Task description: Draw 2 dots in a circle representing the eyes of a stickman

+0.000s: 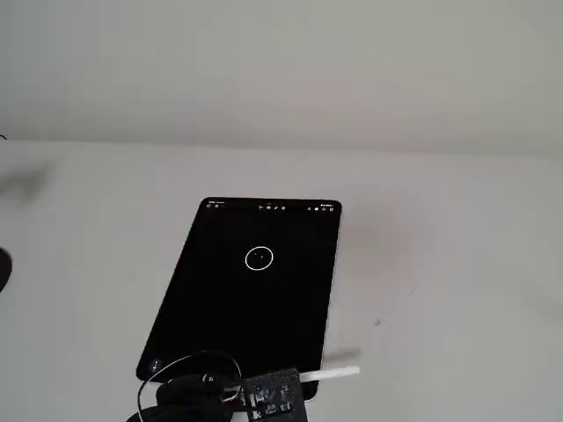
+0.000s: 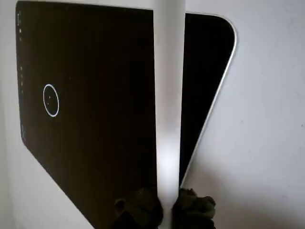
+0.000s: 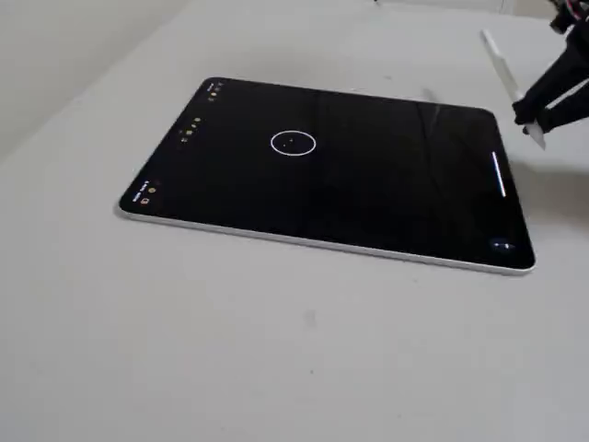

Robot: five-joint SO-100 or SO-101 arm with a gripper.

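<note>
Drawing seemingly done: hand clamped on white plastic stylus, two tiny white dots inside thin white circle well beyond its tip; next, retreat.

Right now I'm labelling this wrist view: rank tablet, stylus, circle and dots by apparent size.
1. Tablet.
2. Stylus, though it sits nearest the camera, so it looks bigger than it is.
3. Circle.
4. Dots, faint specks inside the circle.
</note>
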